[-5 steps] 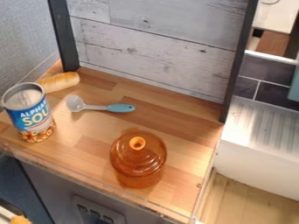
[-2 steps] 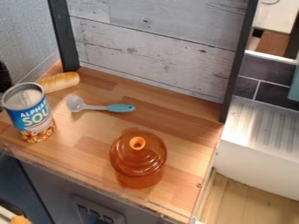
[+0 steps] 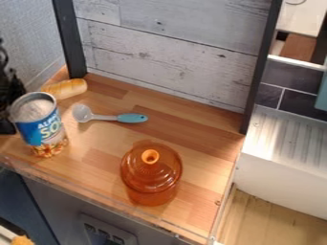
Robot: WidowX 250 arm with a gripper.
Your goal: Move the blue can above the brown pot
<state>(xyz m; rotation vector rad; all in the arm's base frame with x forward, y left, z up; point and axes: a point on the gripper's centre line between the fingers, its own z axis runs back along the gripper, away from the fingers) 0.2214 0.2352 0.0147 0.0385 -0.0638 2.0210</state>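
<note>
At the left edge of the camera view, the black gripper (image 3: 9, 93) shows in part, close against the left side of the blue can (image 3: 39, 127). The can stands upright on the left end of the wooden counter, its silver top facing up and its label blue above with a food picture below. To the right and nearer the front edge is the brown pot (image 3: 151, 174), a see-through amber piece with a round knob on top. Open counter separates can and pot.
A bread roll (image 3: 66, 89) lies behind the can. A spoon with a teal handle (image 3: 131, 117) rests between the roll and the pot. The grey plank wall (image 3: 169, 52) bounds the back, and a white sink (image 3: 287, 143) is at the right.
The black gripper has come in from the left edge. The blue can has shifted a little to the right and turned slightly. Pot, spoon and roll have stayed put.
</note>
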